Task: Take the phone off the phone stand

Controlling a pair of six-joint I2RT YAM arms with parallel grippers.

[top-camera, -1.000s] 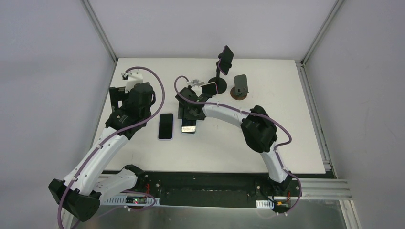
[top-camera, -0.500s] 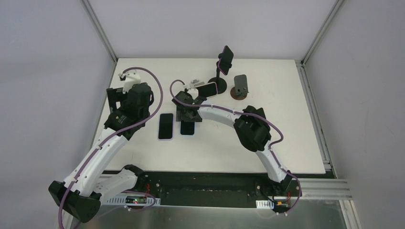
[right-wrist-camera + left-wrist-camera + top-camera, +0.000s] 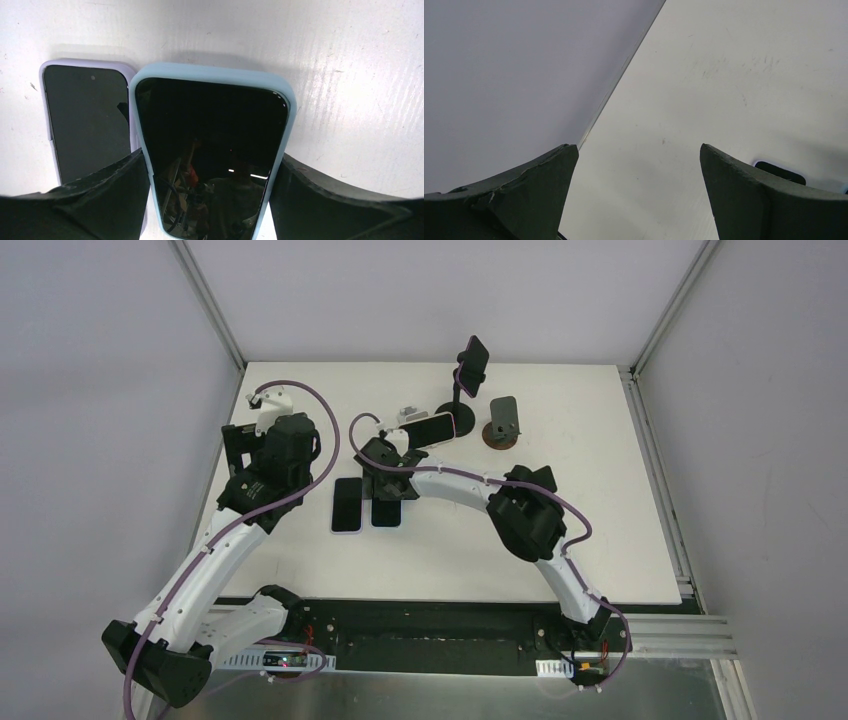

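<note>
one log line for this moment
right claw: shut on light-blue-cased phone | beside lilac-cased phone | left claw: open over white table

The table (image 3: pixel 350 75) is white and matt, faintly scuffed and streaked. The blue phone (image 3: pixel 212 150) has a glossy black glass screen that mirrors its surroundings, set in a smooth, matt, rubbery-looking case. The lilac phone (image 3: pixel 85 120) looks the same. The left fingers (image 3: pixel 514 200) are dark matt plastic with chipped edges.
</note>
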